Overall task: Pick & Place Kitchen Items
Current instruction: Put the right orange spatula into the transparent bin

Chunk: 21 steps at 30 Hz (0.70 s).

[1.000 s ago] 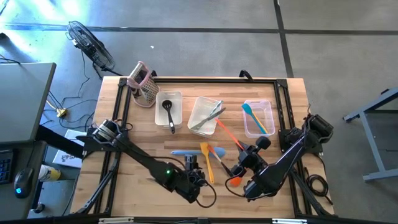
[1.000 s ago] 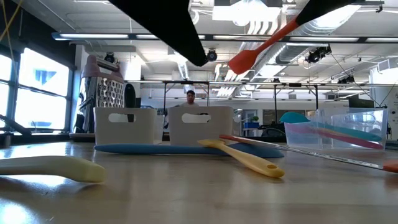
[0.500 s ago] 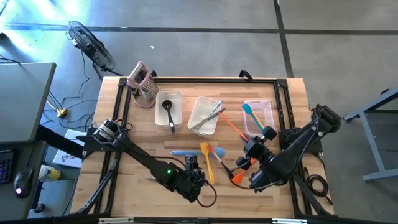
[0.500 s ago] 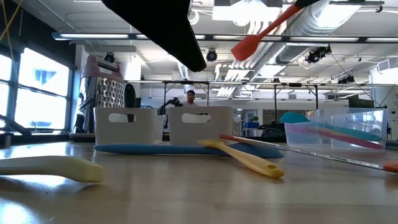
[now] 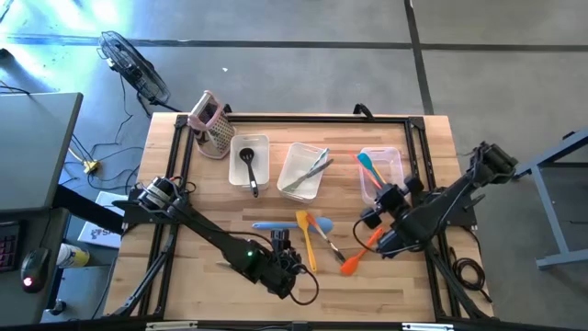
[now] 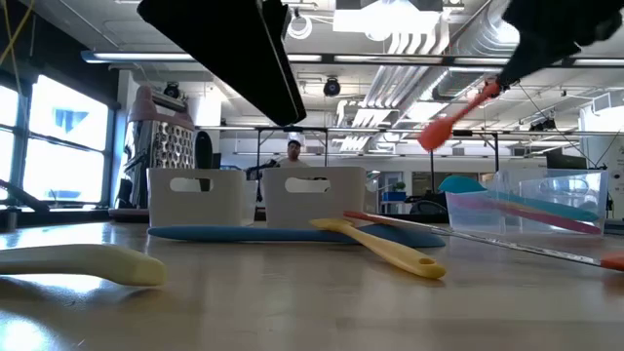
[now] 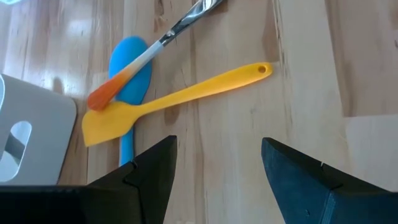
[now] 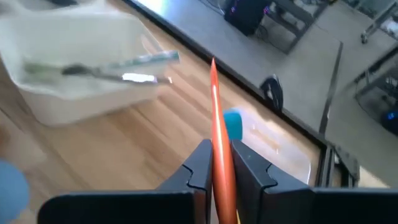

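The right pincer point(image 5: 379, 241) is clamped narrow on the handle of an orange spatula point(image 5: 359, 254), held in the air above the bench point(image 5: 184, 276) near the bench's right side, just in front of the right clear bin point(image 5: 401, 156). In the high view the spatula runs from the pincer toward the back left, its orange blade point(image 5: 348, 268) at the far end from the fingers. In the right wrist view the handle point(image 8: 219, 134) stands up between the two dark fingers point(image 8: 198, 167), pinched on both sides. In the low view the spatula point(image 6: 458, 115) hangs tilted, well clear of the bench top.

The left pincer point(image 5: 287, 260) waits near the front middle of the bench, its fingers point(image 7: 152, 168) spread wide and holding nothing. Just beyond it lie a yellow spatula point(image 7: 174, 99), a blue spatula point(image 7: 129, 81) and an orange-tipped metal utensil point(image 7: 143, 59), crossing one another on the wood
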Each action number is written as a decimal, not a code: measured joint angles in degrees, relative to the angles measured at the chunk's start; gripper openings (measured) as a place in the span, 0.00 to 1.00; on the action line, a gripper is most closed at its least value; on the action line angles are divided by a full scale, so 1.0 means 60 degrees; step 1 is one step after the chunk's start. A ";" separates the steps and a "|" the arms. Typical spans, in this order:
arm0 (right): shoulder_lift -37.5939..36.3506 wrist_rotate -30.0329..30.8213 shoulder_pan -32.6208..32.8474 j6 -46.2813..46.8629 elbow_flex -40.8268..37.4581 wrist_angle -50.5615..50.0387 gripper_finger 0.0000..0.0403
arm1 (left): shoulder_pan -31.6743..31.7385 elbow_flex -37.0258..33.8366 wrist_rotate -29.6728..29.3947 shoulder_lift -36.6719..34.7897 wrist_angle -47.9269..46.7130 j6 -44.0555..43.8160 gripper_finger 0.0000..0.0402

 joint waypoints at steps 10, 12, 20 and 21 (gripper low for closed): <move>0.0004 -0.0737 0.0215 0.1731 -0.1342 0.0004 0.07 | 0.0000 0.0000 -0.0015 0.0000 -0.0028 0.0047 0.57; 0.0004 -0.0744 0.0215 0.1880 -0.1498 -0.0006 0.07 | 0.0000 0.0000 -0.0015 0.0000 -0.0009 0.0026 0.57; 0.0004 -0.1005 0.0011 0.2041 -0.1847 0.0000 0.07 | 0.0000 0.0000 -0.0102 0.0000 0.0069 0.0000 0.57; 0.0004 -0.1018 -0.0017 0.2036 -0.1863 -0.0004 0.07 | 0.0004 0.0000 -0.0102 0.0000 0.0092 0.0000 0.57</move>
